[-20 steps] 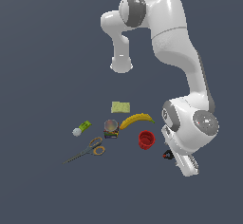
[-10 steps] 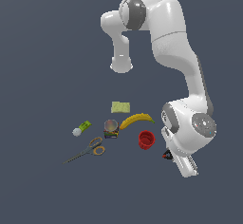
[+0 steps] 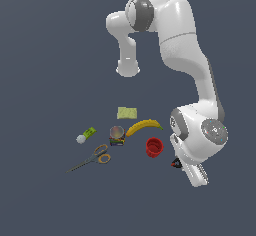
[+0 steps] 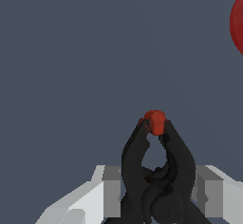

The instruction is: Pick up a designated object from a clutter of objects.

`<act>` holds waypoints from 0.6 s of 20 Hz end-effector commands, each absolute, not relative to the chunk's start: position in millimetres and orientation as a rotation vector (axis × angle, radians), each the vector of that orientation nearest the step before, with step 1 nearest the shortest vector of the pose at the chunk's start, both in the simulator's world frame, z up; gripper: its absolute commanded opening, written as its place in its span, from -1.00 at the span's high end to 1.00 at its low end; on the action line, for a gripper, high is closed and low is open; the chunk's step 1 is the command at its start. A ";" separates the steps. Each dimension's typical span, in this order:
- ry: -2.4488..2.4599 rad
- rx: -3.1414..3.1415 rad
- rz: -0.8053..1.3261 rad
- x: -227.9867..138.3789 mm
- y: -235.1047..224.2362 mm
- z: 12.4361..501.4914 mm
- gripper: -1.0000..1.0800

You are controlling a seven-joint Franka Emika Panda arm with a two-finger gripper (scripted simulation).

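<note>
1. Closest in the wrist view, the gripper (image 4: 156,190) has a grey finger (image 4: 110,190) on each side of the black spring clamp (image 4: 156,171). The fingers are narrowed onto the clamp's body and appear to press against it.
2. Just beyond the fingers, the clamp's two black arms curve together and meet at the red-orange jaw tips (image 4: 154,121), which are closed on each other and point away from the wrist.
3. Farther off in that view, a curved red edge of the red cup (image 4: 237,21) shows at the frame border, well apart from the clamp.
4. In the exterior view, the clamp (image 3: 175,163) is only a small dark patch with a red spot under the low wrist of the arm (image 3: 200,140), just beside the cup (image 3: 154,146) on the exterior view's right. Whether it touches the floor cannot be told.
5. Past the cup lie the yellow banana (image 3: 144,126), the small can (image 3: 117,135) and the scissors (image 3: 92,159).
6. Farthest toward the exterior view's left is the green-white tube (image 3: 86,135), and behind the banana sits the yellow-green sponge pad (image 3: 127,113).
</note>
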State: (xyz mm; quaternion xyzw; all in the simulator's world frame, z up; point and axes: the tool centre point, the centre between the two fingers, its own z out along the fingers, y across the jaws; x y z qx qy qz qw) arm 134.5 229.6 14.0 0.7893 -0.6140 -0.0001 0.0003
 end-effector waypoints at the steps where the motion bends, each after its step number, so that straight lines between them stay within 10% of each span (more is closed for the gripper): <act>1: -1.929 2.479 0.000 134.3 227.7 16.2 1.00; 12: -1.929 2.479 0.000 127.1 191.5 54.5 1.00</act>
